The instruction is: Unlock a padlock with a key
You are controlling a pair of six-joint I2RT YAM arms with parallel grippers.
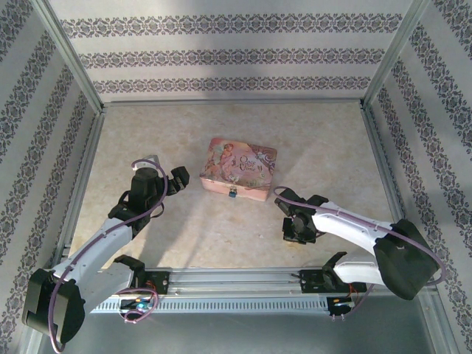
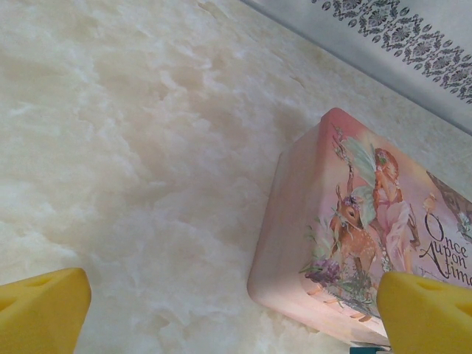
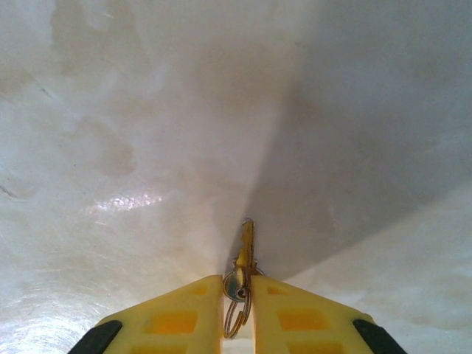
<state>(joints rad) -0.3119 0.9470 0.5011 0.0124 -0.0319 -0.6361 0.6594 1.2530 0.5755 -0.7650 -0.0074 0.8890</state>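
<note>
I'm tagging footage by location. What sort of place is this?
Probably a staged robot test booth, not a real room: wallpaper-patterned panels in a metal frame enclose a marble-look table, with a left arm and right arm bolted to a rail at its edge.

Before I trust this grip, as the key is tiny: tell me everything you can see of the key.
The key is a small, thin, brassy metal sliver with a greyish round head and a wire ring through it. The right tool is closing yellow fingers around its head, blade pointing straight out over the pale table; whether the tip touches it cannot be told.
</note>
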